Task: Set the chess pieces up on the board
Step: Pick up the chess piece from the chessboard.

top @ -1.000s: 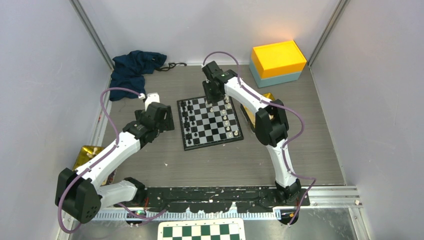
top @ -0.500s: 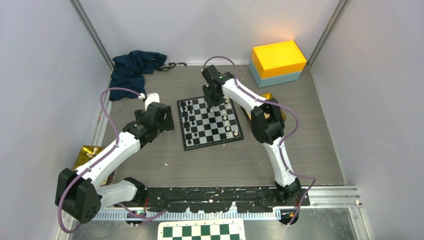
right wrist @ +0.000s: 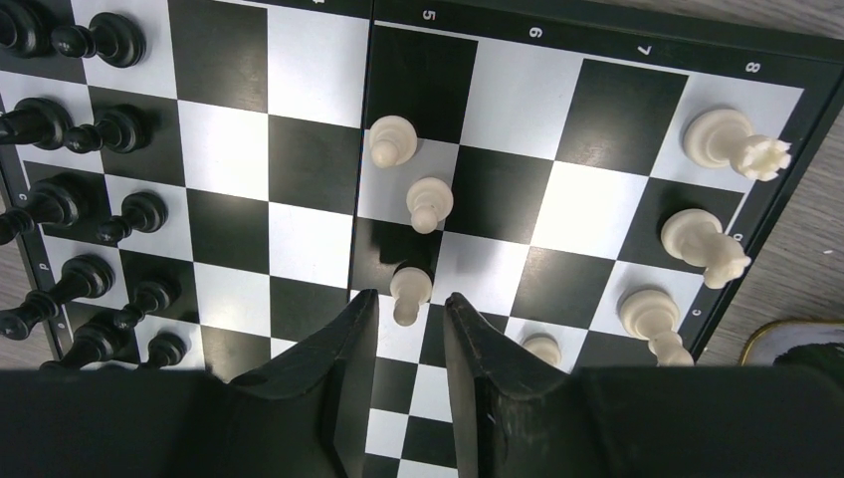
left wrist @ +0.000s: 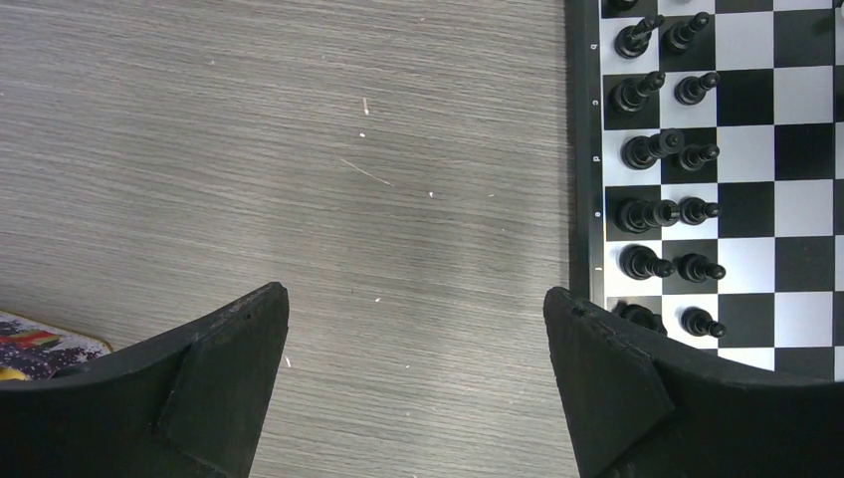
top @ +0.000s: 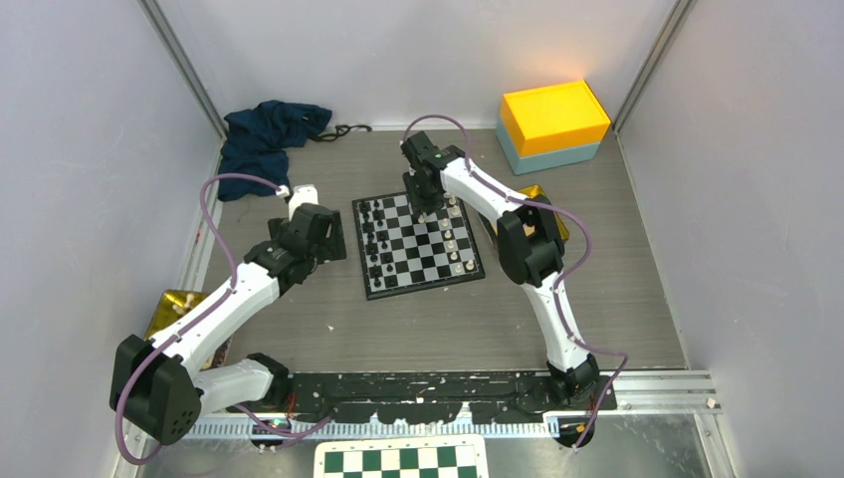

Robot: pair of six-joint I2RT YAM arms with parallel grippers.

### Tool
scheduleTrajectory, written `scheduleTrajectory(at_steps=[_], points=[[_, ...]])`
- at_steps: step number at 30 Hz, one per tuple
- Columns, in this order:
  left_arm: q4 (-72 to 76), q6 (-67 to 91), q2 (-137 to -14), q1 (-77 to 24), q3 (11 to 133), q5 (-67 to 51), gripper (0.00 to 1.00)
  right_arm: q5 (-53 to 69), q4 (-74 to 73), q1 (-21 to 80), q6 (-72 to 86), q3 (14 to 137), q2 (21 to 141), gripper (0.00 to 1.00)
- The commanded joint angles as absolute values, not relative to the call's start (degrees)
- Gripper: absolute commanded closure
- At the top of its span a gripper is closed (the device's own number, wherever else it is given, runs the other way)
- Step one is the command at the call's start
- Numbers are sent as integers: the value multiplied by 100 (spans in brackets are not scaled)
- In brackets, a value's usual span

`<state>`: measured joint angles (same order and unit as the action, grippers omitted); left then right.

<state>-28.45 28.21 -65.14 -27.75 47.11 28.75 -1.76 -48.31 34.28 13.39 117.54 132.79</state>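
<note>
- While the right gripper (right wrist: 410,297) hangs over the board (right wrist: 587,129), its jaws stand partly apart around a white pawn (right wrist: 409,284), with a gap on either side.
- Two rows of black pieces (left wrist: 657,149) line the board's left edge, and white pieces (right wrist: 702,239) stand along the opposite edge.
- Spread wide and holding nothing, the left gripper (left wrist: 413,291) hangs over the table (left wrist: 299,149), just beside the board.

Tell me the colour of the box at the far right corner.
The box is yellow above, teal below; clearest from top external.
</note>
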Motion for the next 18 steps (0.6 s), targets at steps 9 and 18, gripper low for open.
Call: scheduleTrajectory(at_steps=[9, 18], points=[[-2549, 2780, -6421, -2751, 4786, 3013, 0, -79, -4677, 3435, 1265, 11910, 13368, 68], [-2539, 2795, -6416, -2751, 4754, 3006, 0, -139, -4649, 3435, 1249, 11801, 13295, 83]])
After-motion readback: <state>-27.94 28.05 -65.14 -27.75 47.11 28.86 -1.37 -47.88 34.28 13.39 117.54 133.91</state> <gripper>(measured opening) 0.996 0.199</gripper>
